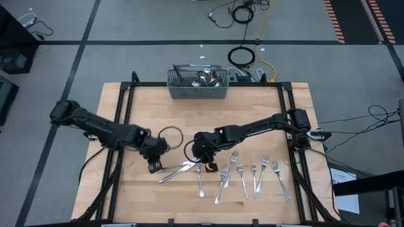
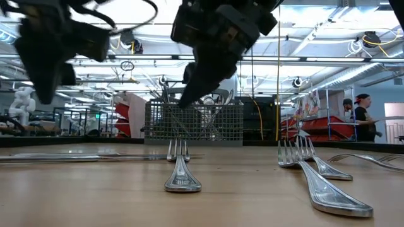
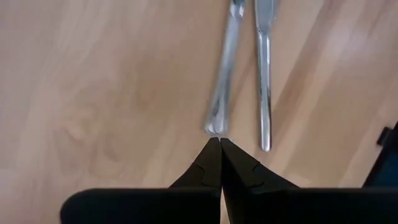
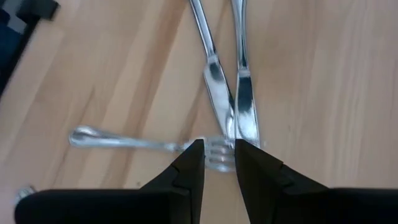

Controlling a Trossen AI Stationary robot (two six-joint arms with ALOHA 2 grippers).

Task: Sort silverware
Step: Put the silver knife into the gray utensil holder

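Note:
Two table knives lie side by side on the wooden table. My left gripper hovers shut above their handle ends, touching nothing. My right gripper hangs open above the knives' blade tips and above the tines of a fork that lies flat on the table. Its fingers frame the tines from above without touching. In the low view this fork rests on the wood with both grippers well above it. Several more forks lie in a row to the right.
The grey wire-mesh basket with more silverware stands at the table's far edge, in the middle. A black cable loop lies beside the left arm. There is bare wood at the table's near left. People stand in the room beyond.

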